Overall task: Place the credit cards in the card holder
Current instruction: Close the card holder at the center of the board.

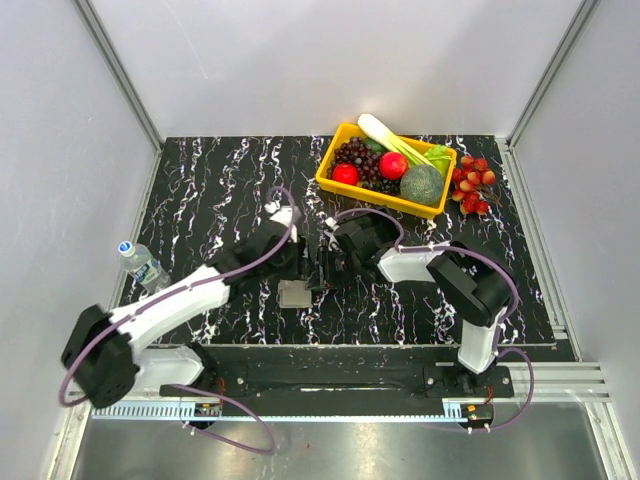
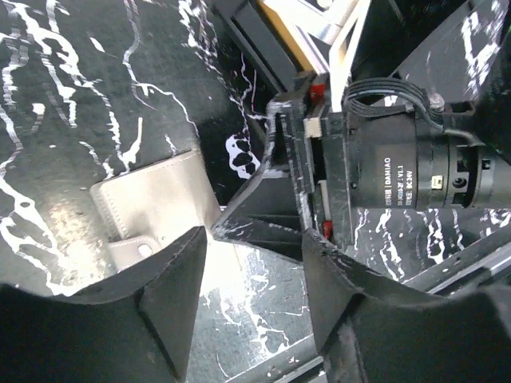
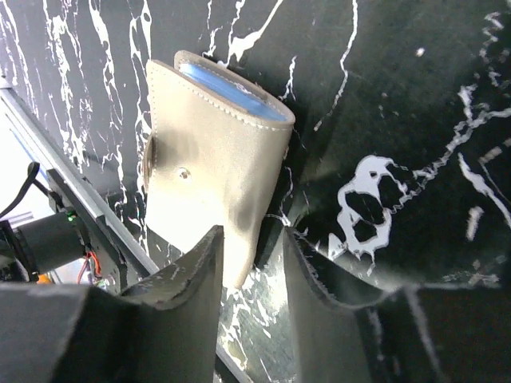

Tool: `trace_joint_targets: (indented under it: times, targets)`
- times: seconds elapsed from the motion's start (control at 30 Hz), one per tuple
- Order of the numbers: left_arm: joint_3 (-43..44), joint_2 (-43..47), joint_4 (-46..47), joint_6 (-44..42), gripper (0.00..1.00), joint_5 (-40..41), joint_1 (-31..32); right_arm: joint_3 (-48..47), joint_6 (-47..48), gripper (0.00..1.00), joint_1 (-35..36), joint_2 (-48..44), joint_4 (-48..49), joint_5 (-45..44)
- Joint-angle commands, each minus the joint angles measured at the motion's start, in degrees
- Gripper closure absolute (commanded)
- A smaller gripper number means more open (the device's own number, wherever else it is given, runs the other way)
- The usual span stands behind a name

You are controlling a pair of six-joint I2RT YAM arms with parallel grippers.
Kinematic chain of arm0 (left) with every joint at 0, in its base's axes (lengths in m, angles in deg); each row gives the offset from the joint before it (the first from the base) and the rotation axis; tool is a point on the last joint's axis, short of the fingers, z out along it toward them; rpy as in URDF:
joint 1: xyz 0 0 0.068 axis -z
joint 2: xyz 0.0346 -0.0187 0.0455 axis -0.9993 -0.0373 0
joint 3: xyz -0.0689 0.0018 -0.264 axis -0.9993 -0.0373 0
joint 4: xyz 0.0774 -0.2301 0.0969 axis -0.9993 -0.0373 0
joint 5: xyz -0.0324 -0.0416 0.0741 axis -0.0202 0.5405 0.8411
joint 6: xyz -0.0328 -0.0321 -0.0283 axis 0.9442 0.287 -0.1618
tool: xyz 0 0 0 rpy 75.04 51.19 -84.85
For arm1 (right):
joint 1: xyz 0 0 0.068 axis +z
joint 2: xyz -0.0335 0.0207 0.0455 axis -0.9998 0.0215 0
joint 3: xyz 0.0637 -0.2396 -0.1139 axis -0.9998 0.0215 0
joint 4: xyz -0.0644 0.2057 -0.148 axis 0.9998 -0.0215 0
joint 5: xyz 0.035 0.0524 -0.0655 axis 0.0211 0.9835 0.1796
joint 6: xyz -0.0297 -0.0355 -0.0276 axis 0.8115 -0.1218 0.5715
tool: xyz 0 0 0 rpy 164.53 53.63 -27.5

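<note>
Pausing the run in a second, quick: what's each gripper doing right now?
Left gripper: open, fingers apart, holding nothing.
Right gripper: open, fingers apart at the card holder edge, not clamped on it.

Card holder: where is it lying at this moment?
Top view: the card holder lies on the marbled table near its front edge, slightly left of centre, close to the left gripper and right gripper.

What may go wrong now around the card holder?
A blue card shows at the mouth of the card holder; a nudge may slide it out. The left pincer and the right pincer stand very close together beside it and may bump each other.
</note>
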Motion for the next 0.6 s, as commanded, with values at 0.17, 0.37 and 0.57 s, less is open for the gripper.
trace_joint_targets:
  times: [0.17, 0.37, 0.57]
  targets:
    - [-8.28, 13.75, -2.67, 5.82, 0.39, 14.08, -2.63, -2.53, 4.46, 0.55, 0.14, -9.02, -9.38, -8.98]
    - [-13.30, 13.41, -0.66, 9.08, 0.39, 12.16, -8.08, -7.10, 1.74, 0.57, 0.48, -5.08, -7.10, -3.54]
    - [-15.58, 11.48, 1.80, 9.16, 0.40, 9.08, -10.99, -11.58, -0.72, 0.59, 2.33, 0.02, -6.57, -1.86]
